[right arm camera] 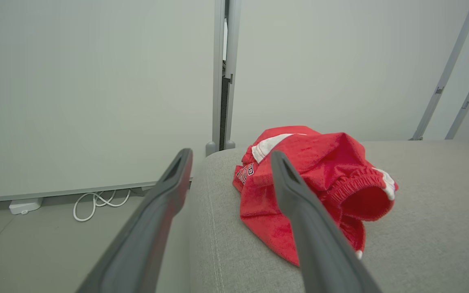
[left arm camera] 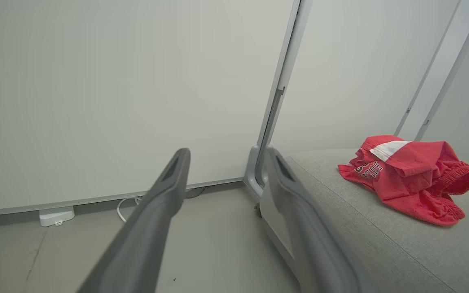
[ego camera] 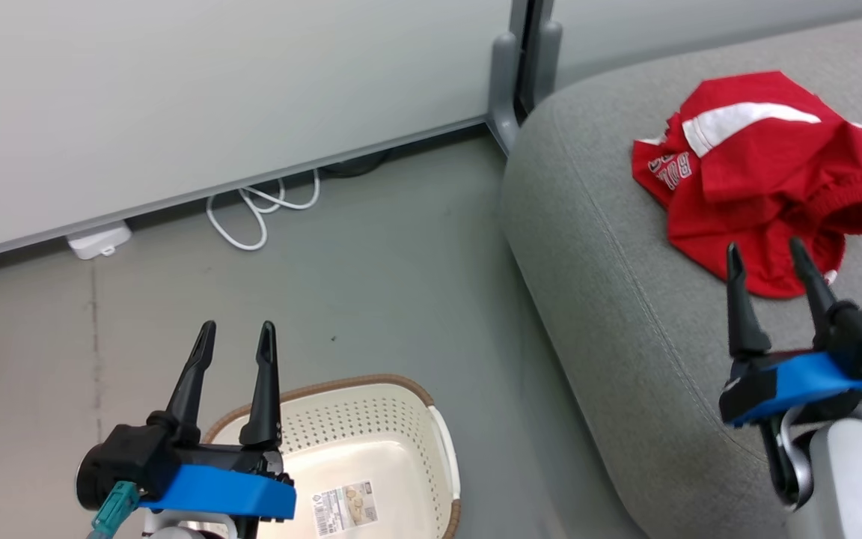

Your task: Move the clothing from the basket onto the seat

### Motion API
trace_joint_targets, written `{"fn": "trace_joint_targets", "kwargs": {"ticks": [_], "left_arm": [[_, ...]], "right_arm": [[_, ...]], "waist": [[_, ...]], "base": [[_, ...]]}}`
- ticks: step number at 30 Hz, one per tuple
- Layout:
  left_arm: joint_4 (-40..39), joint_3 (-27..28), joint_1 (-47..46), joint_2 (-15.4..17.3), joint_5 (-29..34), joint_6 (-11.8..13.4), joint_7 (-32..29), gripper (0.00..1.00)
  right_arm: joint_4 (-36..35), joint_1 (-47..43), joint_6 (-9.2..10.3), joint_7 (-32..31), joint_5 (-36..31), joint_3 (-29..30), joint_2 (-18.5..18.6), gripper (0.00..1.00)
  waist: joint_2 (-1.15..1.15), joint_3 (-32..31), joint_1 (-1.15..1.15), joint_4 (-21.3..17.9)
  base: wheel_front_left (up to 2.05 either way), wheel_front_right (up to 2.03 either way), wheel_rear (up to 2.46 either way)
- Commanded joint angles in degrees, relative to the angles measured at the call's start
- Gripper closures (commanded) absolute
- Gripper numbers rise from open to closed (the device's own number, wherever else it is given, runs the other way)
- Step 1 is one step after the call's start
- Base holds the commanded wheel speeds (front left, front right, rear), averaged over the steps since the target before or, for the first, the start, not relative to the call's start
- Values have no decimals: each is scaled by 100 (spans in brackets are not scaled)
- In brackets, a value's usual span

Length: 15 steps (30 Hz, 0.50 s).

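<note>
Over seat, right jaws wide, empty

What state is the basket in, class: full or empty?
Empty where visible: the basket shows bare floor and a label; the clothing lies on the seat.

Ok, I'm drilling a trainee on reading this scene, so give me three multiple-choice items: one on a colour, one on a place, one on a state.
1. What colour is the rim of the basket?
A. brown
B. blue
C. red

2. Where does the clothing lie?
A. in the basket
B. on the seat
C. over the basket's rim

3. How is the right gripper?
A. open, holding nothing
B. shut on the clothing
C. shut on the basket's rim

Answers:
1 A, the head view shows a brown woven-look band.
2 B, the red heap rests on the grey cushion.
3 A, its two fingers stand apart and grip nothing.
</note>
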<state>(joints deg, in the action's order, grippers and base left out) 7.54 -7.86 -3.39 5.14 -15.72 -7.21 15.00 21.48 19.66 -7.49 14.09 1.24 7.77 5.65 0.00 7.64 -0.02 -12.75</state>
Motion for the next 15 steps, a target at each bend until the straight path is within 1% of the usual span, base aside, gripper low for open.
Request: {"fn": "trace_joint_targets", "kwargs": {"ticks": [1, 7, 15], "left_arm": [[13, 63, 56, -23, 5, -35, 26, 0], [155, 223, 217, -90, -24, -28, 27, 0], [444, 433, 323, -104, -31, -30, 26, 0]], "right_arm": [[-134, -217, -2, -56, -107, -30, -51, 0], [-573, -766, -2, -206, -304, -241, -217, 0], [-812, -1189, -1, -272, -135, -378, -279, 0]], "waist": [[0, -198, 2, 204], [0, -413, 2, 474], [0, -611, 2, 928]], "base": [[0, 0, 0], [0, 0, 0], [0, 0, 0]]}}
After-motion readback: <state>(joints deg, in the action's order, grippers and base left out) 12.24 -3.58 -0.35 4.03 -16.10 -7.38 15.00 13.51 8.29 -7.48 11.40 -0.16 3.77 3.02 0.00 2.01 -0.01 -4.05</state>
